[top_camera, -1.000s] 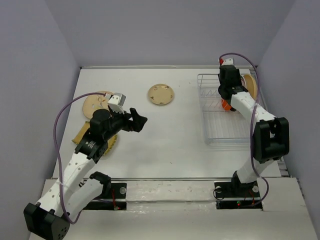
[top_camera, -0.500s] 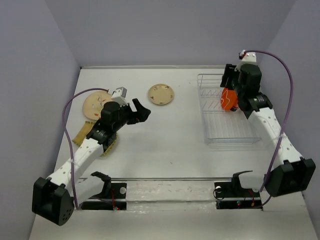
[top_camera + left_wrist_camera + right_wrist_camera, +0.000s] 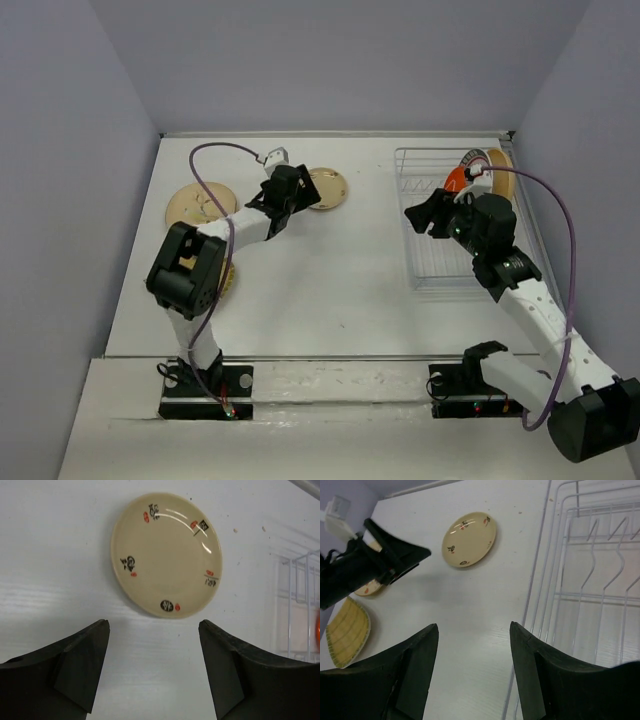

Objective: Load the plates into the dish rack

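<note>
A: While your left gripper (image 3: pixel 152 630) hangs over the table (image 3: pixel 340 290) to the left of the dish rack (image 3: pixel 415 262), its fingers stand spread wide with nothing between them.

B: Agreed. You have the cream patterned plate (image 3: pixel 165 555) lying flat just ahead of those fingertips, apart from them and well to the left of the rack.

A: Your right gripper (image 3: pixel 472 630) is above the rack's left rim, jaws parted and empty too.

B: Look at the rack's far end: you have three plates standing on edge there, the orange-red plate (image 3: pixel 455 181), the white plate with the coloured rim (image 3: pixel 472 160) and the large tan plate (image 3: pixel 503 168).

A: Farther left of the rack than the patterned one, you have a tan plate (image 3: pixel 190 205) flat on the table, and the yellow ridged plate (image 3: pixel 347 630) nearer your arm bases, partly hidden by the left arm.
</note>
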`<control>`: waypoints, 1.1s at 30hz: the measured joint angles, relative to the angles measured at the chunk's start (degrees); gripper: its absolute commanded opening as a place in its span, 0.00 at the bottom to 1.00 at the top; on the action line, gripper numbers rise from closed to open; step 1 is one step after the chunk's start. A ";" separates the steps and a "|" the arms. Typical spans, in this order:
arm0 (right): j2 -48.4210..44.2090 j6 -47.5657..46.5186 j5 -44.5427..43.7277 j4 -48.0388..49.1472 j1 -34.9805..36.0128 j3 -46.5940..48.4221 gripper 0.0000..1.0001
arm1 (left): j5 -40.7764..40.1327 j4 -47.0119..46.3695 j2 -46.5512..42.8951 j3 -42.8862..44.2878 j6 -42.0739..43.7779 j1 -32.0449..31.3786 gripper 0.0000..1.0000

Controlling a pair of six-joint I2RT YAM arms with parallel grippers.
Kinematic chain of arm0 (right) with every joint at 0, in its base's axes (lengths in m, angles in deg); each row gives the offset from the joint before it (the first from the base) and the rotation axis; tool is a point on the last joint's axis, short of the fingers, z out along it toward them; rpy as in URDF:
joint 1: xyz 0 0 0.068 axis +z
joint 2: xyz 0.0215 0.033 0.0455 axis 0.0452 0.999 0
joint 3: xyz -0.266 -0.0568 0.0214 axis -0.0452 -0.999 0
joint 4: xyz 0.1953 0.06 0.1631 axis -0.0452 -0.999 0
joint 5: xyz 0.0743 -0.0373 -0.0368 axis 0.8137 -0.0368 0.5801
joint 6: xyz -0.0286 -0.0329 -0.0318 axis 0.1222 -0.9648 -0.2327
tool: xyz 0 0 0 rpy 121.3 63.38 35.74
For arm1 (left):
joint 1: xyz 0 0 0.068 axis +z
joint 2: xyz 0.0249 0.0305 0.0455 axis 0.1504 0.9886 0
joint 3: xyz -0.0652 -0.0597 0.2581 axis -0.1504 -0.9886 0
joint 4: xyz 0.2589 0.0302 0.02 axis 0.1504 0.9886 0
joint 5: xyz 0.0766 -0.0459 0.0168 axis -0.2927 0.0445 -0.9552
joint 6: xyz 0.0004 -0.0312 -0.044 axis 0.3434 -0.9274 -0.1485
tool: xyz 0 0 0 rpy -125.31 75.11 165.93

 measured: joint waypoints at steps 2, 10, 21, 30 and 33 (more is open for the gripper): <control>-1.55 1.55 1.92 0.59 0.37 -1.68 0.65 | -1.60 -0.15 6.34 6.32 0.17 0.28 0.80; -2.95 3.19 4.87 2.80 1.20 -4.59 0.65 | -3.96 4.70 24.02 21.64 0.42 2.89 0.51; 0.42 3.15 7.19 3.43 1.20 -4.72 0.67 | -0.85 0.20 24.68 22.29 -0.94 4.83 0.06; 8.96 3.37 11.06 5.07 3.10 -1.88 0.82 | 2.86 -6.23 -2.47 -4.52 -0.72 1.14 0.06; 12.00 3.93 12.85 6.67 4.28 -0.94 0.84 | 4.13 -8.11 -12.52 -10.73 -0.28 -2.91 0.06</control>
